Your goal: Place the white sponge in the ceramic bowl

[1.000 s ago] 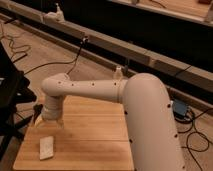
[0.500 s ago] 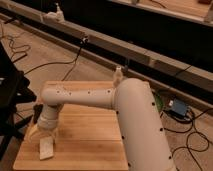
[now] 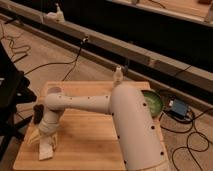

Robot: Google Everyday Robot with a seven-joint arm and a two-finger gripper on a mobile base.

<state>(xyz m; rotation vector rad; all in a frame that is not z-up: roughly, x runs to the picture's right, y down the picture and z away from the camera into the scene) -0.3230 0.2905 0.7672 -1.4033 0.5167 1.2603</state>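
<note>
A light wooden rectangular table [image 3: 95,145] fills the lower half of the camera view. Directions below treat it as a clock face, with twelve o'clock at its far edge.

The thick white robot arm [image 3: 100,104] enters at about five o'clock and sweeps across the tabletop toward the left. There it bends downward at a rounded joint. Its two-finger gripper [image 3: 44,142] points down at about eight o'clock, near the front-left corner. The fingers are spread apart, one on each side of the small flat white rectangular sponge [image 3: 45,154]. The jaws stand open and are not clamped. The sponge lies flat on the wood directly under the gripper, and whether the fingertips touch it cannot be told.

The round dark-green ceramic bowl [image 3: 154,102] sits at about three o'clock on the right edge of the table. The arm partly hides it, and it is well apart from the sponge. A small black rectangular object [image 3: 37,113] stands at about nine o'clock, just beside the bend of the arm. A small white upright object [image 3: 118,75] stands at twelve o'clock on the far edge, too blurred to identify.

On the floor beyond three o'clock lies a blue box [image 3: 178,107]. Dark cables [image 3: 75,56] trail across the floor past eleven o'clock.
</note>
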